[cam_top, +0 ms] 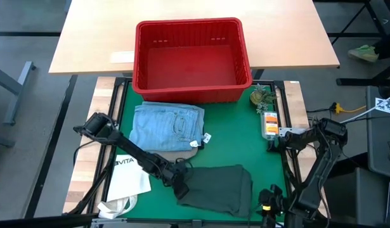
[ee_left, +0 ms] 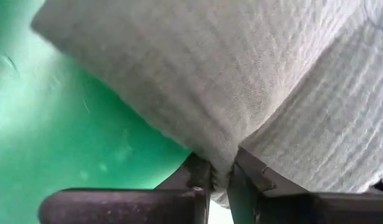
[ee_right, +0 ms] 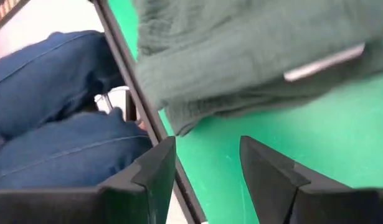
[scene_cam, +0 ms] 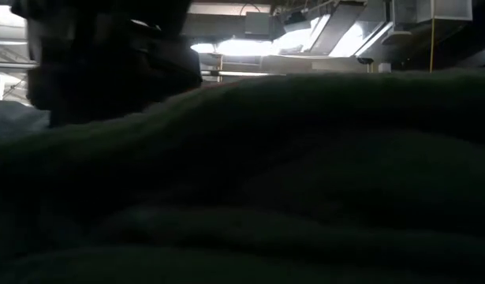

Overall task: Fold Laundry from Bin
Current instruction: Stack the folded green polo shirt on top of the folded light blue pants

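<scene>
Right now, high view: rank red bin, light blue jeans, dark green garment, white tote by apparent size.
1. red bin
2. dark green garment and light blue jeans: look alike, not ranked
3. white tote, partly under the left arm

The bin [cam_top: 191,60] stands at the mat's [cam_top: 245,139] far edge, jeans [cam_top: 167,126] just before it, the folded garment [cam_top: 220,188] nearer, a tote [cam_top: 128,180] to its left.
</scene>
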Tool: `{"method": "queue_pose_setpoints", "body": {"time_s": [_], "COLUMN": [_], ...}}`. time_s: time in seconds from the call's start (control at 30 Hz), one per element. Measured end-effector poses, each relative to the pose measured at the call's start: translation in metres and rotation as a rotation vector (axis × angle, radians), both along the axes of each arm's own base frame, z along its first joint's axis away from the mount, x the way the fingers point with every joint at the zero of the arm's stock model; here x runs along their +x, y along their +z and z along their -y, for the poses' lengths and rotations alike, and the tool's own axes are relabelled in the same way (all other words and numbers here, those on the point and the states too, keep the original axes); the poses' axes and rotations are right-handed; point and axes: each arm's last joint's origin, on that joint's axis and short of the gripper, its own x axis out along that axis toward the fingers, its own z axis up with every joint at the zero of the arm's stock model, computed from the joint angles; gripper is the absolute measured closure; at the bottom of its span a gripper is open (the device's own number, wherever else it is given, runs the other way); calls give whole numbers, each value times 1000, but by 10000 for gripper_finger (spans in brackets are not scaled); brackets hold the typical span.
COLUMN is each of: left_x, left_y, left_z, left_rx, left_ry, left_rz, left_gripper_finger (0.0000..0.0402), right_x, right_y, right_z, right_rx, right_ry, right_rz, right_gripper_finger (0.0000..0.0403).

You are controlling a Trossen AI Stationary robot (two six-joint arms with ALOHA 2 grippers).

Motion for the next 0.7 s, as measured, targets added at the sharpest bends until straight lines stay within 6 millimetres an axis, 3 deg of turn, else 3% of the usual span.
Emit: {"method": "queue_pose_setpoints", "body": {"time_s": [0.33, 0.7], "left_x": [-11, -11], "left_y": [0, 0], "left_z": [19, 19], "left_rx": [10, 21], "left_ry": [-49, -44], "left_rz": [-1, 5], "left_gripper_finger": [370, 368], "right_x": [19, 31], "right_y": [-18, -18], "right_z": [-1, 11], "right_rx": [-6, -55], "right_ry": [-61, -153], "right_rz": [2, 39], "right_gripper_finger": [224, 224]}}
